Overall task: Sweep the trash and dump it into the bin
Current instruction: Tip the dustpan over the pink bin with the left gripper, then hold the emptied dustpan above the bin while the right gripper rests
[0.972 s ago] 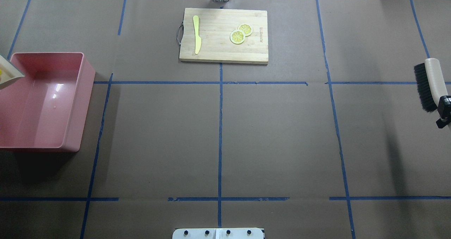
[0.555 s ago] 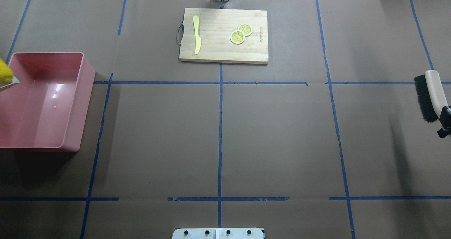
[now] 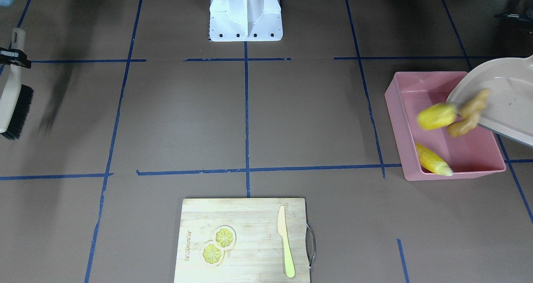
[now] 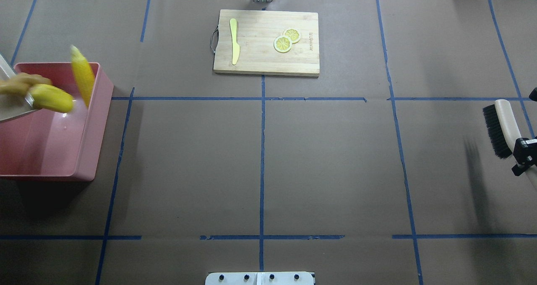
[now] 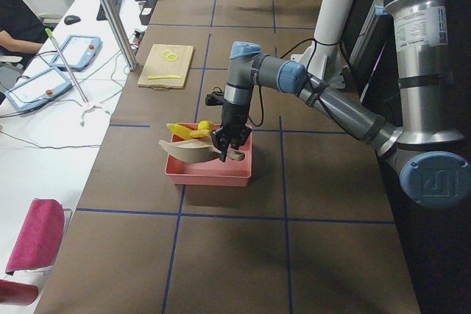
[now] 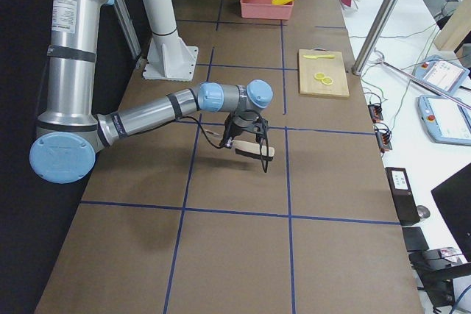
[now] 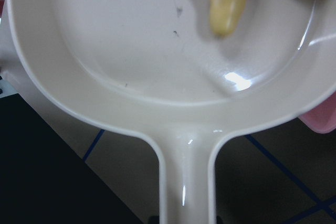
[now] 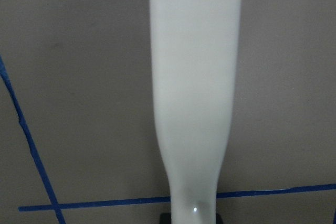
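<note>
corn cob (image 3: 433, 160) over bin (image 3: 393, 108), beyond left tool (image 5: 223, 145)

A robot lab was shown. Big robot arms (image 5: 331, 101) were fixed at a tabletop (image 4: 335, 159) covered in brown paper and marked with blue tape lines (image 4: 262, 150). Control tablets (image 5: 40, 84) were laid on a white desk (image 5: 44, 159) beside it.

Corn cob (image 3: 433, 160) inside pink bin (image 3: 399, 124)

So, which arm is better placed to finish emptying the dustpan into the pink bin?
Left: the left gripper holds the dustpan tilted over the bin, with a corn cob and ginger at its lip and another cob already out. The right gripper holds the brush at the table's other end.
</note>
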You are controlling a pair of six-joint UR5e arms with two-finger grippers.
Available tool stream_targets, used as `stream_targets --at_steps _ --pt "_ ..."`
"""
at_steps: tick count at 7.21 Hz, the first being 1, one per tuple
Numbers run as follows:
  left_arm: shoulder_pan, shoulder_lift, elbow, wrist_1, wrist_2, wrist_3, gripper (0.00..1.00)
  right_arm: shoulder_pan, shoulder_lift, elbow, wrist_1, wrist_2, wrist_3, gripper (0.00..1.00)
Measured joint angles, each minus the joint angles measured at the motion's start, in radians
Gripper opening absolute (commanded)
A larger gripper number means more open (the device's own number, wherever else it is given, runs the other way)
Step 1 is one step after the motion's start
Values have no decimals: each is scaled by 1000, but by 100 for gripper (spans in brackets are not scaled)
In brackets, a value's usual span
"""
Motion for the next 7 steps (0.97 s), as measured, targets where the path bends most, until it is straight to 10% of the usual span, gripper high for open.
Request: stream_targets --at_steps 7 --pt "23 16 -63 77 91 43 0 -42 -1 -14 24 8 2 1"
